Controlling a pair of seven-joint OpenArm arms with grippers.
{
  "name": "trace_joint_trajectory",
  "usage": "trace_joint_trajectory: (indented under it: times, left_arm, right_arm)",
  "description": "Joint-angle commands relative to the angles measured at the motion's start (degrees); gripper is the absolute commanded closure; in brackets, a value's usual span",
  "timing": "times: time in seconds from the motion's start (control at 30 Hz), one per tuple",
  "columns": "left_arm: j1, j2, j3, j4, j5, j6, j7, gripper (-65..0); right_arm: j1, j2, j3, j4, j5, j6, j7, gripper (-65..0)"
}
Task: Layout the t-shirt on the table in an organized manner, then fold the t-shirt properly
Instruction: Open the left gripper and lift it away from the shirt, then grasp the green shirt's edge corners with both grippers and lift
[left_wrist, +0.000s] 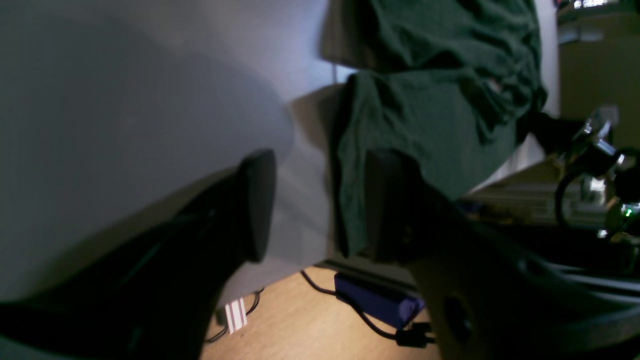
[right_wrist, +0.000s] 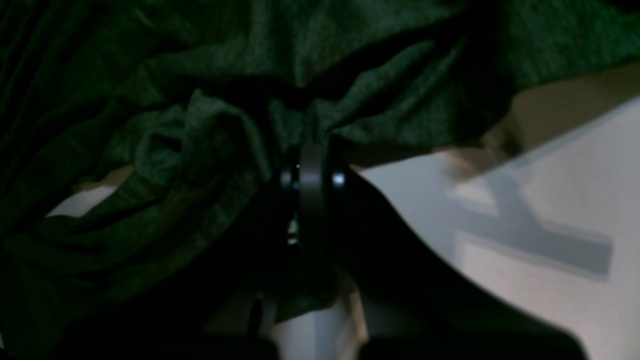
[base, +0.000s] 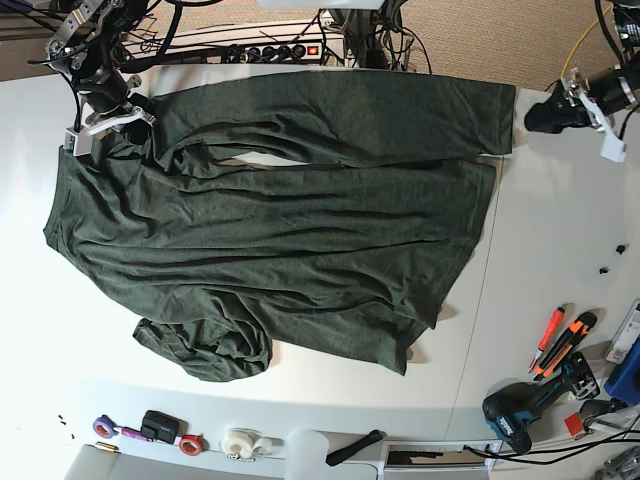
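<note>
At the near edge of the t-shirt (base: 270, 240) a bunched sleeve sits crumpled; the shirt lies spread on the white table (base: 540, 300), long axis running across it, hem toward the left claw (base: 537, 118). That claw stands spread and empty just off the hem corner. Beyond the shirt's far corner, the right claw (base: 100, 125) is pressed together, pinching a bunch of shirt. Judged best: close on the hem corner, then draw both ends apart evenly to flatten folds.

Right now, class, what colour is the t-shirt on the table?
The t-shirt is dark green, faintly heathered; the base view shows it best.
</note>
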Motion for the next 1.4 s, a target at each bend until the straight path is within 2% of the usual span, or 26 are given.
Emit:
trace_joint_trajectory:
  times: [0.0,0.13,0.37,0.77,0.87,0.9,0.97,1.0,1.07,1.17,1.3,1.37]
  left_arm:
    - [0.2,-1.2,-0.2,1.2,1.2,0.2,0.4,-29.8]
    - [0.2,-1.3,1.1,2.3,2.0,0.4,0.5,-29.8]
    - [0.2,-1.3,9.3,2.3,3.8,0.4,-1.2,-29.8]
    - [0.0,-1.2,16.2,2.3,7.8,1.7,-2.4,-29.3]
    - [0.0,-1.1,16.6,2.3,7.7,1.7,-2.6,-22.2]
    - [0.0,-1.1,16.6,2.3,7.7,1.7,-2.6,-17.6]
    - [0.0,-1.1,16.7,2.3,7.7,1.7,-2.6,-2.4]
    - [0.0,-1.1,16.6,2.3,7.7,1.7,-2.6,0.0]
    - [0.0,-1.1,16.6,2.3,7.7,1.7,-2.6,0.0]
    - [0.0,-1.1,16.6,2.4,7.6,1.2,-2.6,0.0]
    - [0.1,-1.3,16.6,3.2,7.2,1.2,-2.0,0.0]
    - [0.1,-1.4,16.6,4.1,4.9,-0.6,0.1,0.0]
  right_arm:
    - [-0.6,0.1,0.0,0.0,-2.4,-0.1,-2.9,0.0]
    - [-0.6,0.1,0.0,0.1,-2.4,-0.1,-2.9,0.0]
    - [-0.6,0.1,0.0,0.0,-2.4,-0.1,-2.9,0.0]
    - [-0.6,0.1,0.0,0.1,-2.4,-0.1,-3.0,0.0]
    - [-0.6,0.1,0.0,0.0,-2.4,-0.1,-3.1,0.0]
    - [-0.7,0.1,0.0,0.1,-2.4,-0.1,-3.1,0.0]
    - [-0.7,0.1,0.0,0.0,-2.4,0.1,-3.1,0.0]
    - [-0.6,0.1,0.0,0.1,-2.4,1.1,-3.3,0.0]
    - [-0.7,0.2,0.0,0.1,-1.9,3.7,-4.2,0.0]
    - [-1.4,2.2,0.0,0.1,1.9,5.7,-6.6,0.0]
    - [-2.8,5.9,0.0,0.1,2.6,6.2,-7.6,0.0]
    - [-3.6,7.5,0.0,0.1,3.0,6.2,-7.8,0.0]
